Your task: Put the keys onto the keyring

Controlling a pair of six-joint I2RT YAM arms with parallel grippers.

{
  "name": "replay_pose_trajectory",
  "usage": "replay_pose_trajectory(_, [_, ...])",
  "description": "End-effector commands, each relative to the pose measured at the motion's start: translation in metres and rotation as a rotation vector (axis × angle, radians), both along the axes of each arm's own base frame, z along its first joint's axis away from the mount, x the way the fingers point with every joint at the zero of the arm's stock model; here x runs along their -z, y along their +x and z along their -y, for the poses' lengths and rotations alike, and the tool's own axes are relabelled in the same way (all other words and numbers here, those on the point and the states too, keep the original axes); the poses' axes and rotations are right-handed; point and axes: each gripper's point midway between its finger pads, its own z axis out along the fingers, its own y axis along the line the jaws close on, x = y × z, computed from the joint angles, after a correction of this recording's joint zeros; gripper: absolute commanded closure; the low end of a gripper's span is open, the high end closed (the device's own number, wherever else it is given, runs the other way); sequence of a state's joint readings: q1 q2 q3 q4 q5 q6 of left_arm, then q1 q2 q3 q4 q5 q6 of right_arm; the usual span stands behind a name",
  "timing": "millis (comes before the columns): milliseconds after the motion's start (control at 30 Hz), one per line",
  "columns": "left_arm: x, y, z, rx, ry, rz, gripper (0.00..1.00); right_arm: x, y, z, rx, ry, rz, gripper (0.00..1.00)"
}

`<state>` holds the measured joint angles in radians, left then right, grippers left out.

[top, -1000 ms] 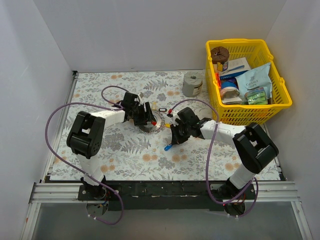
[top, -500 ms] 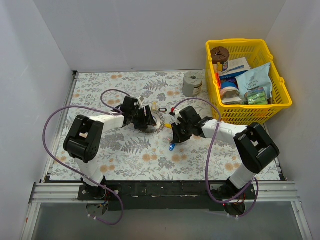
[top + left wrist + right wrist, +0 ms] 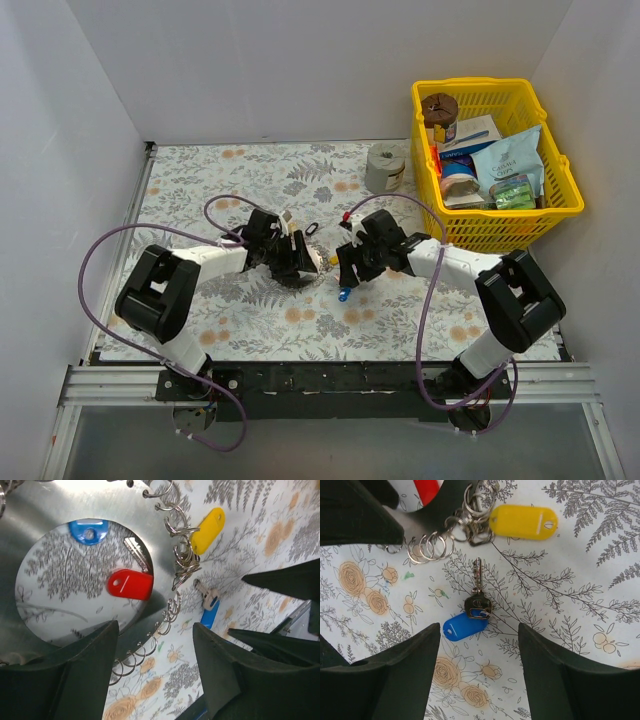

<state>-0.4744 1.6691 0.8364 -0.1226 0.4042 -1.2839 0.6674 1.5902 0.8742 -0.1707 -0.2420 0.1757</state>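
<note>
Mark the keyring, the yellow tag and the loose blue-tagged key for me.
keyring [image 3: 45,505], left wrist view, flat metal above its hole.
yellow tag [image 3: 524,522], right wrist view, middle of the plastic.
blue-tagged key [image 3: 478,603], right wrist view, dark key head.

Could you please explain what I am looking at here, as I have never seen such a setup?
Two robot arms are bolted at the near edge of a flower-patterned table. One picture looks down from above; the other two come from a camera on each wrist, so the dark shapes at their bottom are that arm's own fingers. The left hand is open over the keyring, a flat metal disc with a wide hole; a yellow tag is attached to small rings at its edge, and a red tag shows through the hole. The right hand is open above a blue-tagged key lying loose on the table. I see nothing gripped. A yellow basket and a grey roll stand at the far right.
</note>
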Motion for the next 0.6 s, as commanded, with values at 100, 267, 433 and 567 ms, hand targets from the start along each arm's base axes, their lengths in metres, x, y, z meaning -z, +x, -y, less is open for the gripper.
replay_pose_trajectory(100, [-0.005,-0.037,-0.016,-0.001,0.044,-0.087,0.38,-0.045,0.020,-0.014,-0.032,0.089,0.137,0.23])
replay_pose_trajectory(267, [-0.059,0.010,-0.010,-0.039,0.035,0.119,0.33,-0.057,0.022,-0.021,-0.051,0.128,0.160,0.20])
replay_pose_trajectory(433, [-0.084,0.038,-0.022,-0.105,0.055,0.194,0.27,-0.068,0.024,-0.024,-0.040,0.159,0.184,0.12])
replay_pose_trajectory(567, [-0.096,0.053,-0.038,-0.144,0.000,0.209,0.23,-0.074,0.028,-0.028,-0.032,0.189,0.204,0.12])
